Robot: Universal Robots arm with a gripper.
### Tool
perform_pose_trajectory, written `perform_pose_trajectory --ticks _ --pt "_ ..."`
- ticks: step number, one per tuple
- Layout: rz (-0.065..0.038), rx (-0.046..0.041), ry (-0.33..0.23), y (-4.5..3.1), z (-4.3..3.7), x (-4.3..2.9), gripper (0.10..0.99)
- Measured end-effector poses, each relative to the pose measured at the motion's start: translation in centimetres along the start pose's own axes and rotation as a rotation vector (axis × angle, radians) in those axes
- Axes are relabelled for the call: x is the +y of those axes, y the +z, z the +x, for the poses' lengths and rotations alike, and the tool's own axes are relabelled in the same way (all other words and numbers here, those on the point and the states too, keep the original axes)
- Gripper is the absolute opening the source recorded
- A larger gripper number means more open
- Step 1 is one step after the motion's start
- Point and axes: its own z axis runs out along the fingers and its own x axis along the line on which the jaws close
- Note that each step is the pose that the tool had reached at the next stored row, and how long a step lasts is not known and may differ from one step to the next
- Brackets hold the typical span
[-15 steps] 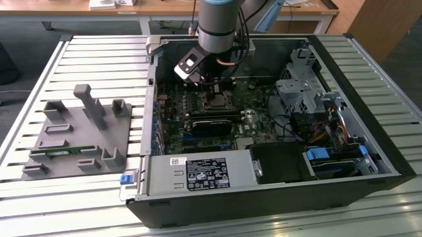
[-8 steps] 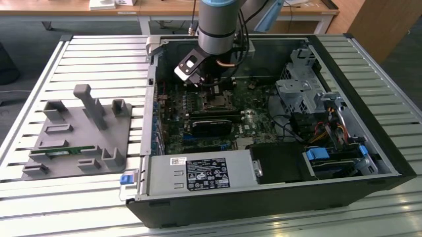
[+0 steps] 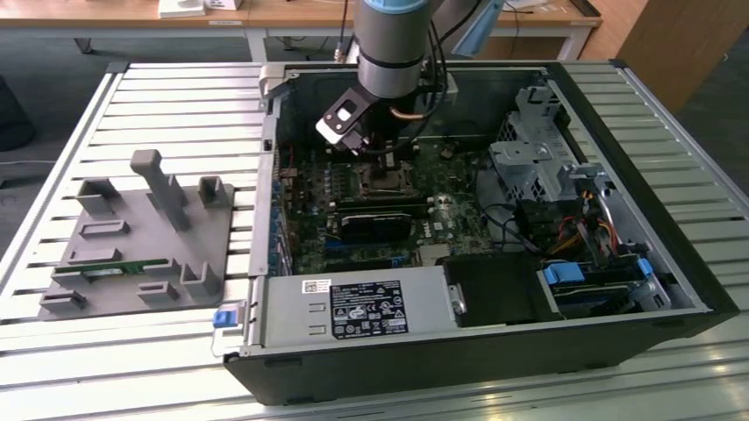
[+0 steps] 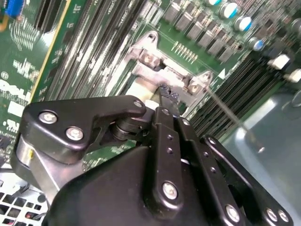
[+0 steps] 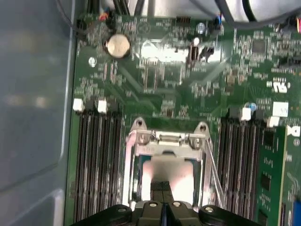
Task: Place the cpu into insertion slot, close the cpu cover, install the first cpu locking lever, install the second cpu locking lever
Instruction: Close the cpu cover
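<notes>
Slatted metal desk (image 3: 140,96) carries an open black computer case (image 3: 468,360), lying on its side, insides up. Arm (image 3: 395,44) comes down from the far side into the case's far half. Grey holder block (image 3: 140,237) sits on the desk at the exterior view's left of the case, apart from it. Silver power supply box (image 3: 351,311) is in the case's near corner. Green motherboard (image 5: 164,89) covers the case floor, with long black memory slots (image 5: 96,160) on both sides of the socket and a coin battery (image 5: 117,45) further off.

Claw (image 5: 162,186) is down over the socket and narrow: fingertips (image 4: 168,96) pressed together, nothing seen between them. The tips sit on or just above the chip area; cannot tell if they touch.

Cpu cover (image 5: 165,138) lies flat over the socket, its silver frame around the window. Cpu (image 5: 171,169) shows through that window as a pale metal square, seated in the insertion slot (image 3: 383,182), mid-board, right below the claw. Thin wire lever (image 5: 211,172) runs beside the cover, slanting away from it, not tucked against the frame.
</notes>
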Motion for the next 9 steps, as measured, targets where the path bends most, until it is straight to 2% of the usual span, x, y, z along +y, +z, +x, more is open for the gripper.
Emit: perform_pose_trajectory --ticks 3,6,9 --pt "0.000 0.0000 0.000 0.00 -0.03 0.41 0.106" --pt "-0.001 0.0022 -0.001 -0.22 0.03 0.47 0.106" --pt "-0.001 0.0003 -0.001 -0.62 0.03 0.32 0.106"
